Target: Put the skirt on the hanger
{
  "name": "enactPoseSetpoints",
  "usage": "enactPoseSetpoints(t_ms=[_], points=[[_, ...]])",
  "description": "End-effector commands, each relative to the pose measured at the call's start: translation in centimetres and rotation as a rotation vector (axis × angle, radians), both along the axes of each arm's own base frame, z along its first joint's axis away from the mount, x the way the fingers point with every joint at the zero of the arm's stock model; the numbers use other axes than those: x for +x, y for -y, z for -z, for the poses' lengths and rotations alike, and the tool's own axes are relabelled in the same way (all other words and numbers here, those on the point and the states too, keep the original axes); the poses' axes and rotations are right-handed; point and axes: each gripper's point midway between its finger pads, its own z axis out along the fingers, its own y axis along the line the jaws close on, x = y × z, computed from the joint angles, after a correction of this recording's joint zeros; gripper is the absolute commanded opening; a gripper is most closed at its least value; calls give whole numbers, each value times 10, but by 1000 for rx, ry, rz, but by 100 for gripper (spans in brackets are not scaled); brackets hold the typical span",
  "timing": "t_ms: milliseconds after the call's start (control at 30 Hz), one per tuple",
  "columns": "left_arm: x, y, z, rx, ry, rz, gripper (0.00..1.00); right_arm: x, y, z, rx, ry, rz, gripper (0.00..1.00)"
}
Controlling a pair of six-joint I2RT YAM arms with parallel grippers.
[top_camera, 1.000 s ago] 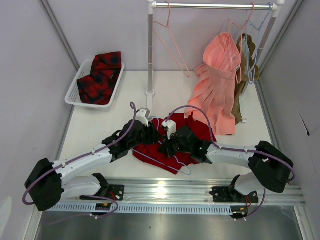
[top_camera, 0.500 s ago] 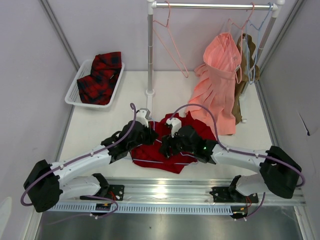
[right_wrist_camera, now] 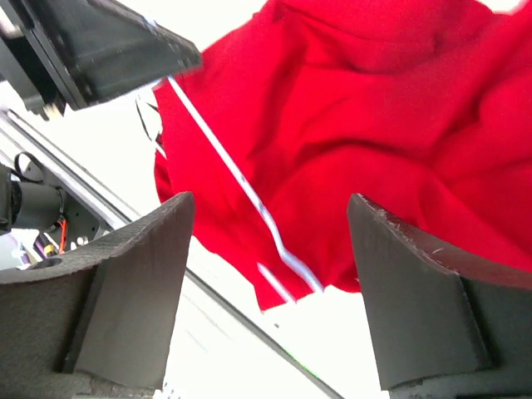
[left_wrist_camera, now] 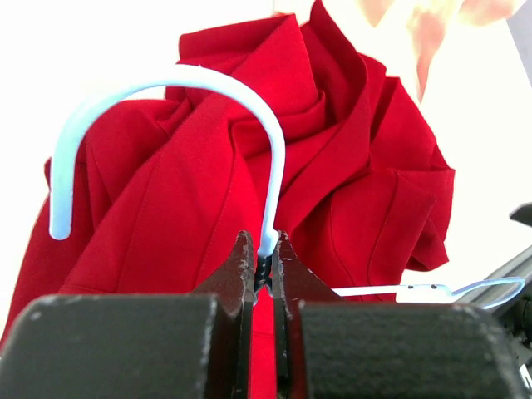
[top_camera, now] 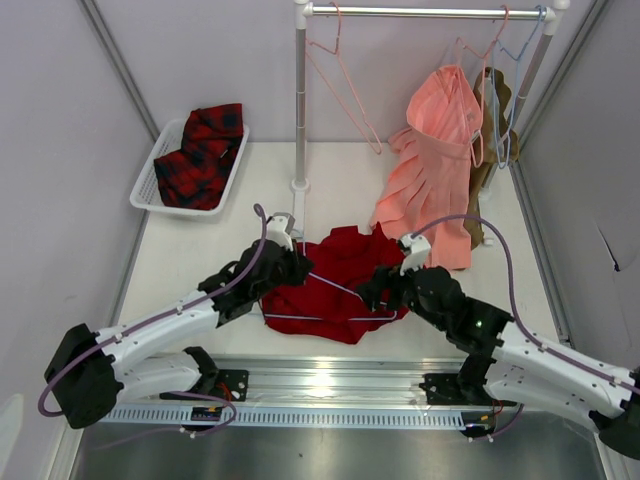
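L gripper pinched tight on neck of pale-blue wire hanger, hook arching beyond its tips. Plain deep-red skirt, crumpled in soft folds, lies just ahead, under hanger. R gripper spread wide, empty, over skirt.

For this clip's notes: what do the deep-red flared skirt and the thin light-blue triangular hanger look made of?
The deep-red skirt: soft matte cloth, probably woven; it lies in loose folds with seams and no shine. The light-blue hanger: thin rod with a smooth, even pale coating, likely coated wire, though plastic cannot be ruled out; its hook holds a clean curve.
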Motion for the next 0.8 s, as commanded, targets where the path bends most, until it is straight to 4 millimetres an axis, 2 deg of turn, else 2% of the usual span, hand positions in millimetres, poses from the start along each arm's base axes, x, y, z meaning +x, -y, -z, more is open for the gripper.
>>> enactPoseSetpoints(t_ms=[0,67,100,267,400,467,500,533,600,633,700,767], points=[[22,2,-30,-39,73,-48,0,-13,27,28,-33,-70,99,77],[27,1,-32,-39,72,-56,0,-18,34,35,-39,-83,120,71],[30,2,-28,-28,61,-57,0,-26,33,36,-22,-85,107,71],[44,8,-33,-27,60,-60,0,-38,35,48,-73,-85,129,71],[50,13,-32,-28,55,-53,0,-56,16,64,-132,-84,97,71],[53,15,-32,-26,52,-55,0,-61,12,67,-146,-74,118,70],[54,15,-30,-22,47,-56,0,-57,16,64,-153,-38,169,71],[56,17,-32,-23,50,-54,0,-66,11,64,-139,-40,163,71],[58,17,-31,-21,48,-55,0,-66,21,66,-165,-26,206,73],[59,16,-30,-18,48,-59,0,-63,25,58,-132,-19,253,74],[61,12,-28,-12,43,-71,0,-59,42,56,-149,-6,299,78],[64,8,-29,-23,36,-88,0,-55,51,41,-90,7,320,79]])
